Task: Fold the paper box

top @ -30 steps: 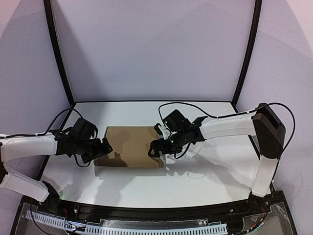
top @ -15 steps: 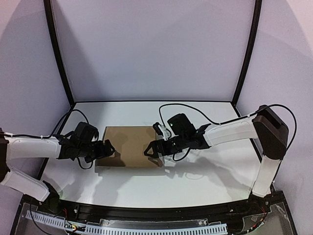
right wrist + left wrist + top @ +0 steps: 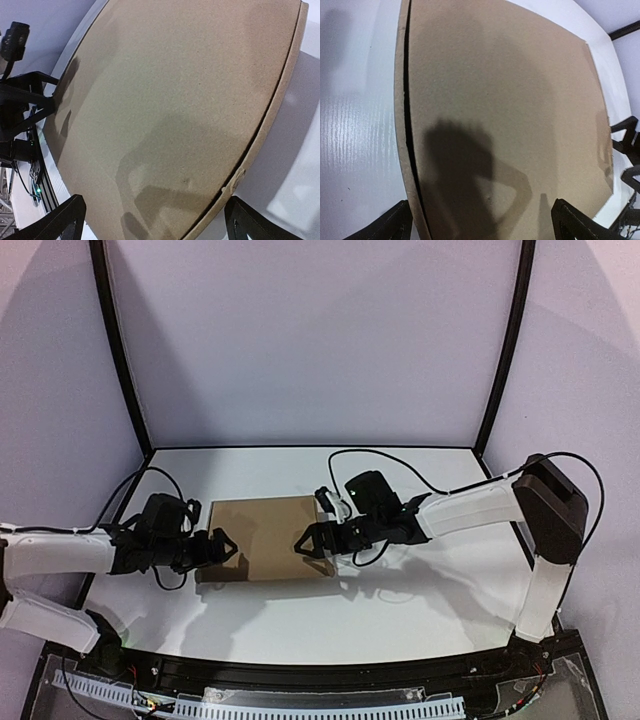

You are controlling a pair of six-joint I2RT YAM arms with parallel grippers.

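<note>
The paper box lies shut and flat on the white table, its plain brown lid up. My left gripper hovers over its left end, jaws wide open and nothing between them. In the left wrist view the lid fills the frame, with a dark seam along the side wall; the left gripper straddles it. My right gripper stands open over the box's right end. In the right wrist view the lid spreads beneath the right gripper, and a small torn nick marks the lid's edge.
The white table ends at a black frame with two curved posts at the back. Cables loop off both wrists. The opposite gripper shows in each wrist view, at the right edge and at the left edge.
The left arm has dropped lower and its gripper has edged right onto the box's left end. The right gripper has slid left over the lid and its jaws have spread slightly wider.
</note>
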